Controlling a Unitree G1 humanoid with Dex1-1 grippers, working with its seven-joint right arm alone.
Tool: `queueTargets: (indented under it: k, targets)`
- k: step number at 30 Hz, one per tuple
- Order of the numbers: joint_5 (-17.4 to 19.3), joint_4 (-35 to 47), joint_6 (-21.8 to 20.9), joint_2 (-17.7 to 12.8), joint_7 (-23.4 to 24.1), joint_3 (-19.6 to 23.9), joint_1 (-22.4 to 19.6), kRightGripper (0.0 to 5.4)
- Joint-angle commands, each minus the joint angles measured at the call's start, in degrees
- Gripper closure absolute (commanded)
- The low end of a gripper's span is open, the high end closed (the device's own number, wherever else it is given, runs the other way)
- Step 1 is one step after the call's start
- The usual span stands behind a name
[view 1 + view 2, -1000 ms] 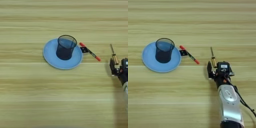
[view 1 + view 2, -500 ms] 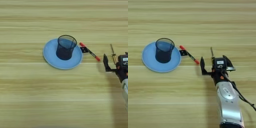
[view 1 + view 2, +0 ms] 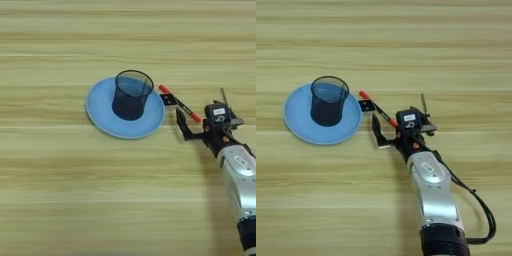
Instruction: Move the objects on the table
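Pincer [image 3: 387, 131]: fingers apart, empty, straddling the marker's near end, apparently positioned for a grasp.
Marker [image 3: 377, 108]: flat on bench [image 3: 406, 50], diagonal, just right of plate.
Block [image 3: 366, 105]: beside plate rim.
Cup [image 3: 329, 100]: upright on plate [image 3: 298, 127].
Screwdriver [image 3: 424, 104]: right of pincer, partly hidden.

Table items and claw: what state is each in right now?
Plate: flat on table, holding the cup.
Cup: upright on plate, looks empty.
Marker: lying flat beside plate.
Block: at plate's rim, by marker.
Screwdriver: lying flat, partly hidden by claw.
Claw: open, near marker's tip.
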State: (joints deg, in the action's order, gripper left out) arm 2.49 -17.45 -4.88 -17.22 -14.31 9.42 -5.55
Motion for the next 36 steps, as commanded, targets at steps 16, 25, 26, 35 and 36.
queueTargets:
  k: [16,25,26,35,36]
  targets:
    - [1.3,-10.5,-5.9,-1.1,-1.3,0.9,-8.3,0.08]
    - [5.8,-11.7,-2.8,0.4,-3.8,1.9,-8.3,0.08]
    - [6.1,-11.8,-2.3,0.5,-3.8,1.9,-8.2,0.08]
    - [6.4,-13.7,-0.5,0.7,-3.4,2.1,-8.6,0.08]
    - [6.2,-14.2,-0.5,0.6,-3.3,2.1,-8.7,0.08]
